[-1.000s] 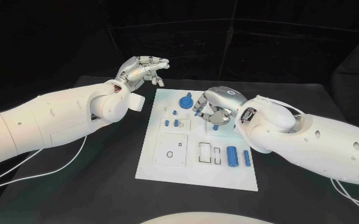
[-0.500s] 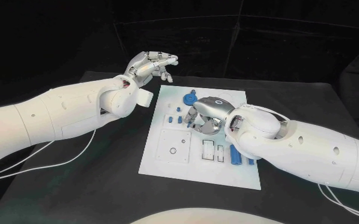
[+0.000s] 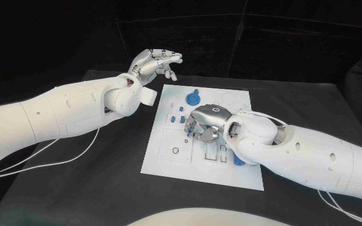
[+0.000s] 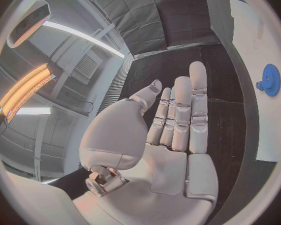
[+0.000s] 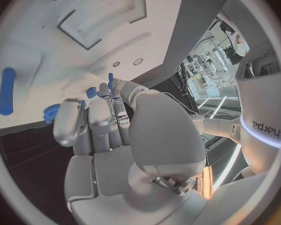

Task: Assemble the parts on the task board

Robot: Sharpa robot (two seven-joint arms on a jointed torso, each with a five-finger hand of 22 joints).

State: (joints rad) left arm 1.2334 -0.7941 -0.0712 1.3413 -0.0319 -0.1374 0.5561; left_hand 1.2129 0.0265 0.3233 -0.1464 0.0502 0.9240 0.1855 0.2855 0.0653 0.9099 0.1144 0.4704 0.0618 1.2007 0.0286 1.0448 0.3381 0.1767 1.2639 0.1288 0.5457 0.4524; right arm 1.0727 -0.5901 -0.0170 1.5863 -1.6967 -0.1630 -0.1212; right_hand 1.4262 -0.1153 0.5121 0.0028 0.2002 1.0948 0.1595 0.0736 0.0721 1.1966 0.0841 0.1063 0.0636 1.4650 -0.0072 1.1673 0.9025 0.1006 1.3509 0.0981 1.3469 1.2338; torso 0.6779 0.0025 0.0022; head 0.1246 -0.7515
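Right robot hand (image 3: 205,124) lower — white task board.

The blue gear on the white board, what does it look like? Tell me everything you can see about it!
The blue gear is a small round wheel with little teeth round its rim, and it looks like plastic. It lies flat near the far edge of the white task board, with a small blue knob beside it on its far side. Nothing holds it: the left hand is raised off the board's far left corner, and the right hand is over the board's middle.
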